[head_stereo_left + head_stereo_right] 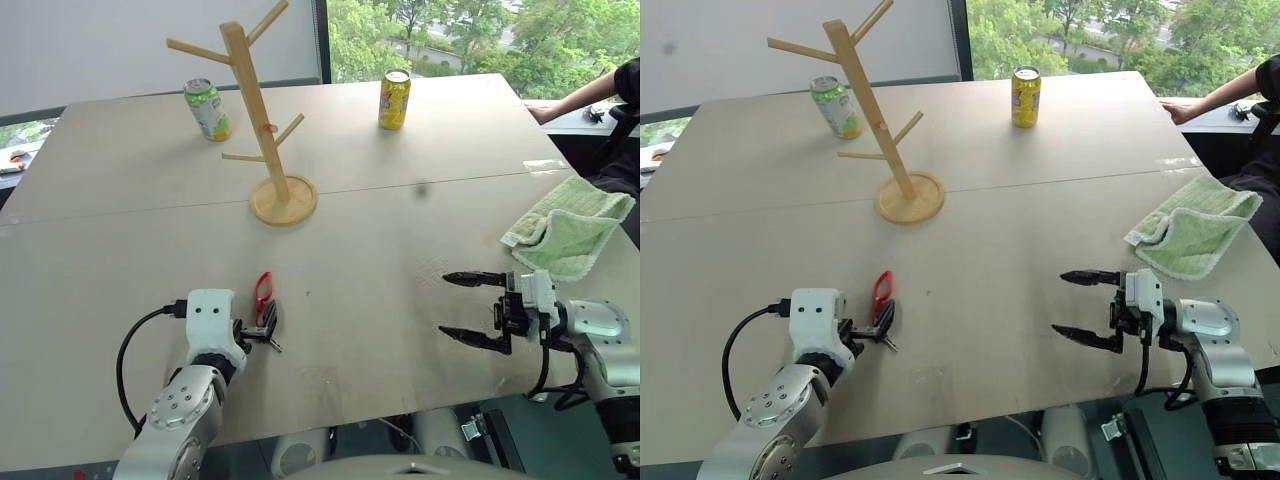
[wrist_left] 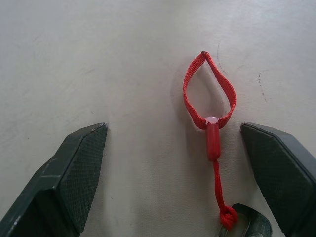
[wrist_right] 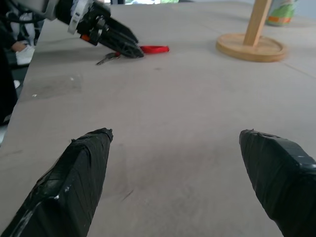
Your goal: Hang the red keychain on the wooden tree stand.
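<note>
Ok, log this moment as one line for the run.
left gripper: open, straddling red keychain flat on table | right gripper: open, idle | wooden tree stand: pegs bare

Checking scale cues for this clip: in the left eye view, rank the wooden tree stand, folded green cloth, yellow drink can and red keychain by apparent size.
1. wooden tree stand
2. folded green cloth
3. and 4. yellow drink can and red keychain: alike; the can sits farther away, so unranked.
</note>
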Tool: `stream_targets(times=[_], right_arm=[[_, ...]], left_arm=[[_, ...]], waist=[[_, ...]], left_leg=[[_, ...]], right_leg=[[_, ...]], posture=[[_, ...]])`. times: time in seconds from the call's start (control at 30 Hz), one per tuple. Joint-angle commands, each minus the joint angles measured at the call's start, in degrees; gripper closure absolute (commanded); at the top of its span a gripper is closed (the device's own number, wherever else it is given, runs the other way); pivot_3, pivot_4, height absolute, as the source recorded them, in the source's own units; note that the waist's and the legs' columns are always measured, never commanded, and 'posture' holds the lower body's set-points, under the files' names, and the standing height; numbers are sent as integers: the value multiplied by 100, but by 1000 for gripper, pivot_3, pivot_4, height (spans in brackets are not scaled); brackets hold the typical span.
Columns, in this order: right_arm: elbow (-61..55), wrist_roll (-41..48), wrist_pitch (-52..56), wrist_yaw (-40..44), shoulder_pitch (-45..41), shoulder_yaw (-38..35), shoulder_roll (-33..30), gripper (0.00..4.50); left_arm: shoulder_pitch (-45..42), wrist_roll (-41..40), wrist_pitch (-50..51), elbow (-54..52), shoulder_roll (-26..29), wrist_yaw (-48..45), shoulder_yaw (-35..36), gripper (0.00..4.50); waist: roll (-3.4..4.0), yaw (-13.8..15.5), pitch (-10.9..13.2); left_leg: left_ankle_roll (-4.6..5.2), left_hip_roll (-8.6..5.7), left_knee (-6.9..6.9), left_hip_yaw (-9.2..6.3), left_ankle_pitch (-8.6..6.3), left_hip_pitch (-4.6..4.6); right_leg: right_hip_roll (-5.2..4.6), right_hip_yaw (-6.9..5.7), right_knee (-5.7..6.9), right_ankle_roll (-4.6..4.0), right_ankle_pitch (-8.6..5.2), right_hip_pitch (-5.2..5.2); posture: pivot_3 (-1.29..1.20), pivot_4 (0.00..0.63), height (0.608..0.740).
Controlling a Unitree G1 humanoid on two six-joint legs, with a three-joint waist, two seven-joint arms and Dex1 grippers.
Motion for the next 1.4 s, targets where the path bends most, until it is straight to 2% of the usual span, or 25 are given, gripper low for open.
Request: stream_targets(times=[0.03,0.2,0.33,0.37,0.43,0.57,0.8,0.9,1.13,1.2,1.4], right_arm=[[31,42,-174,109,-78,-37,-18,96],[87,44,-195,123,-117,-20,-17,96],[36,114,-80,40,-126,-28,24,0],[11,124,-56,16,-126,-25,38,0],[-46,161,14,-35,-126,-29,73,0],[-93,165,57,-70,-122,-37,96,0],[-105,144,52,-137,-151,-35,131,0],[-322,228,164,-249,-218,-52,173,0],[-1028,758,1031,-870,-855,-279,158,0],[-1060,842,1167,-1028,-1349,-335,155,0],[-1017,1078,1751,-1326,-2364,-387,99,0]], left_arm=[[-10,66,49,40,-17,-20,9,0],[10,115,119,6,30,-38,-9,0],[9,138,140,-35,35,-63,-8,978],[0,147,150,-49,49,-72,-14,1513],[-38,190,141,-83,100,-90,-37,2290],[-108,206,206,-157,134,-107,-62,4357],[-137,244,249,-139,81,-112,-71,4440],[-148,312,-70,-74,-47,-74,-26,4440],[-200,699,-2103,155,-178,-223,289,4440],[-587,989,-2719,287,-41,-240,229,4440],[-2017,1614,-3480,1025,10,-125,-237,4440]], waist=[[0,0,0],[0,2,-1],[0,-1,-1],[0,0,-1],[0,0,-1],[0,1,-1],[0,1,-1],[0,1,-1],[-1,-1,-1],[-7,16,-3],[-9,16,-4]], left_leg=[[0,0,0,0,0,0],[0,0,1,0,0,0],[0,0,2,0,0,0],[0,0,2,1,0,1],[0,0,2,0,0,0],[0,0,2,1,0,0],[0,0,2,1,0,0],[0,0,3,2,0,0],[0,1,4,1,0,-1],[0,-1,5,1,0,-3],[1,-3,20,3,1,-7]], right_leg=[[1,0,0,0,0,0],[1,1,2,0,0,0],[1,1,2,0,0,0],[1,2,2,0,0,0],[1,2,2,0,0,0],[1,2,2,0,0,0],[1,2,2,0,0,1],[1,3,2,0,1,1],[2,3,4,-1,1,-1],[2,4,3,-3,2,0],[10,5,6,-14,11,7]], posture=[[0,150,740],[0,150,740],[0,150,740],[0,150,740],[0,150,740],[0,150,740],[0,150,740],[0,150,740],[0,150,740],[0,150,740],[0,150,740]])
